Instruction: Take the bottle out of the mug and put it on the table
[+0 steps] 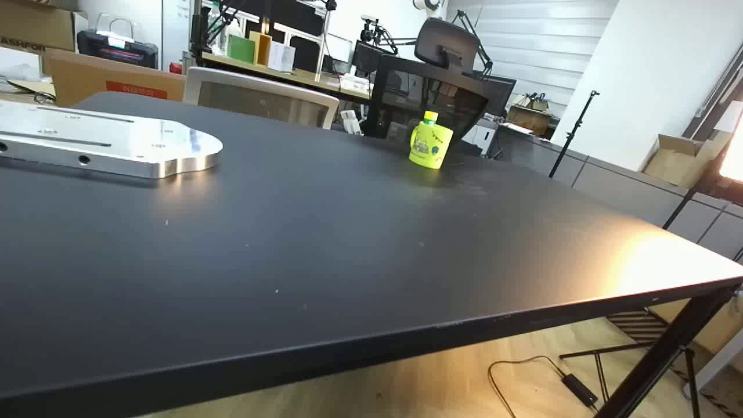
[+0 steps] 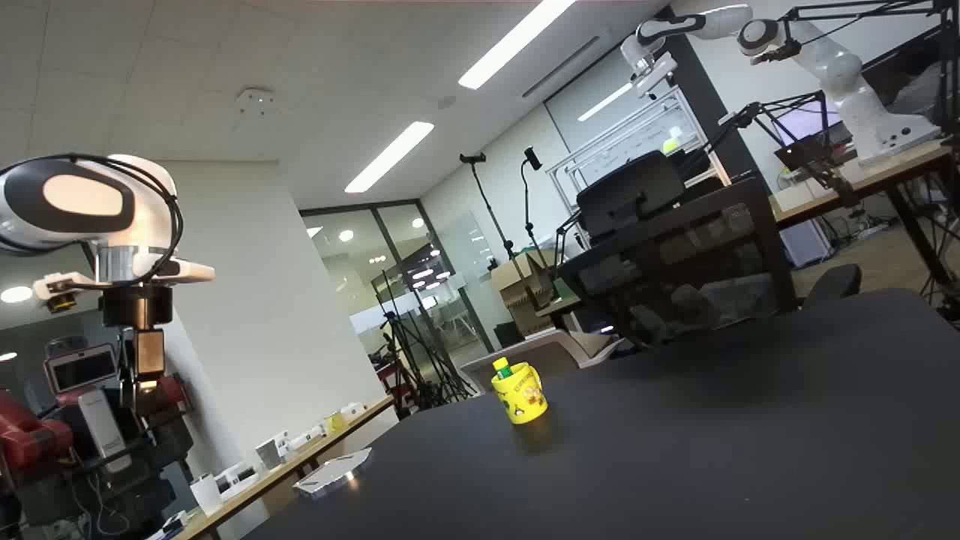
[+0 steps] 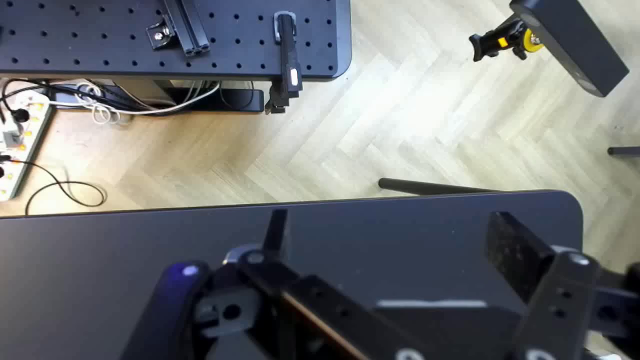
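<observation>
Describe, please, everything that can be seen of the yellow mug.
The yellow mug is printed with small figures and lettering too small to read, and has one loop handle on its side. Its smooth-looking wall may be ceramic. It stands upright on the black table, near an edge. A bottle is in it: only the yellow cap and green neck show above the rim; the rest is hidden. Nothing else is seen touching the mug.

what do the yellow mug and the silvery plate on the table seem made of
The yellow mug looks smooth, perhaps glazed ceramic, though plastic is possible; its printed surface leaves that open. The silvery plate looks like machined metal, probably aluminium: bright sheen, crisp edge, round holes.
</observation>
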Action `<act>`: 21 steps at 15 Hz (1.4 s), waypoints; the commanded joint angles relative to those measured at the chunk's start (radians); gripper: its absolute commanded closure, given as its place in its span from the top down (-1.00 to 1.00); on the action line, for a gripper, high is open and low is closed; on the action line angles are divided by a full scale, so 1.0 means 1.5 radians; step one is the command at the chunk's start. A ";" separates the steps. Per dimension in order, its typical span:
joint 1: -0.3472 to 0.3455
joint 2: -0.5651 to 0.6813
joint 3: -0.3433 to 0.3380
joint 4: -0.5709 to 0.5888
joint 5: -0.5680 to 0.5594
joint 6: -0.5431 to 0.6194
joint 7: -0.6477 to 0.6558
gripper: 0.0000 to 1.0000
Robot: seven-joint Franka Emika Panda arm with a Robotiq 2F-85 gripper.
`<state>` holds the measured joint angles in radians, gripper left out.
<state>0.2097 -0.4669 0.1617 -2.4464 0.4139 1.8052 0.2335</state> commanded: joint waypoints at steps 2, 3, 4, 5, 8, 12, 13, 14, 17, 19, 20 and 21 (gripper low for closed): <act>-0.010 0.000 0.008 0.001 0.003 -0.002 -0.003 1.00; -0.010 0.000 0.008 0.001 0.003 -0.002 -0.003 1.00; -0.010 0.000 0.008 0.001 0.003 -0.002 -0.003 1.00; -0.010 0.000 0.008 0.001 0.003 -0.002 -0.003 1.00; -0.010 0.000 0.008 0.001 0.003 -0.002 -0.003 1.00; -0.010 0.000 0.008 0.001 0.003 -0.002 -0.003 1.00; -0.015 0.005 0.006 0.005 -0.010 -0.003 -0.009 1.00; -0.020 0.013 0.002 0.013 -0.029 -0.013 -0.023 1.00; -0.050 0.041 -0.013 0.036 -0.101 -0.029 -0.047 1.00; -0.070 0.064 -0.027 0.061 -0.147 -0.037 -0.074 1.00; -0.081 0.082 -0.035 0.080 -0.172 -0.045 -0.092 1.00; -0.092 0.101 -0.041 0.103 -0.205 -0.050 -0.106 1.00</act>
<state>0.1077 -0.4029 0.1263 -2.4029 0.2031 1.7853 0.1195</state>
